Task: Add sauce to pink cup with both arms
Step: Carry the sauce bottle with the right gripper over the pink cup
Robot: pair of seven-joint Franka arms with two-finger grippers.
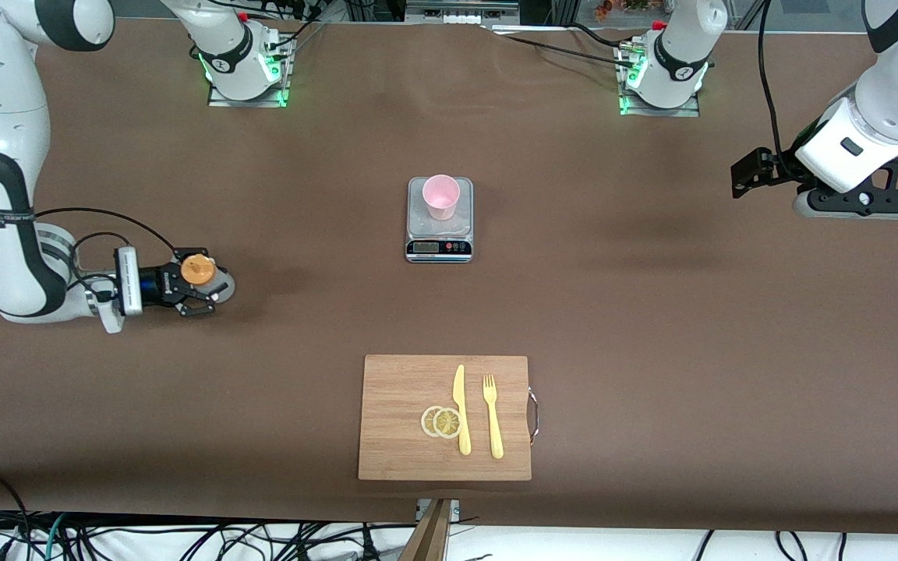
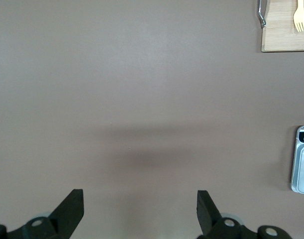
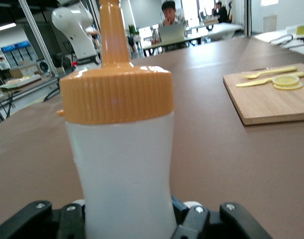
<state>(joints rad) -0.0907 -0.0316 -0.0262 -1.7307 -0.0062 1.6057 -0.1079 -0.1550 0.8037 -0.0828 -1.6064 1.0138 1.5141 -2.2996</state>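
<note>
The sauce bottle (image 1: 199, 270), whitish with an orange nozzle cap, is held upright at the right arm's end. My right gripper (image 1: 201, 290) is shut on its body, which fills the right wrist view as the bottle (image 3: 124, 164) pinched in at the waist. The pink cup (image 1: 440, 196) stands on a kitchen scale (image 1: 439, 248) mid-table, farther from the front camera than the cutting board. My left gripper (image 1: 858, 204) hangs open over bare table at the left arm's end; its fingers (image 2: 72, 209) stand wide apart with nothing between them.
A wooden cutting board (image 1: 402, 421) lies near the table's front edge with a yellow knife (image 1: 461, 409), a yellow fork (image 1: 492, 415) and two lemon slices (image 1: 441, 421). The scale's edge (image 2: 303, 159) and the board's corner (image 2: 286, 35) show in the left wrist view.
</note>
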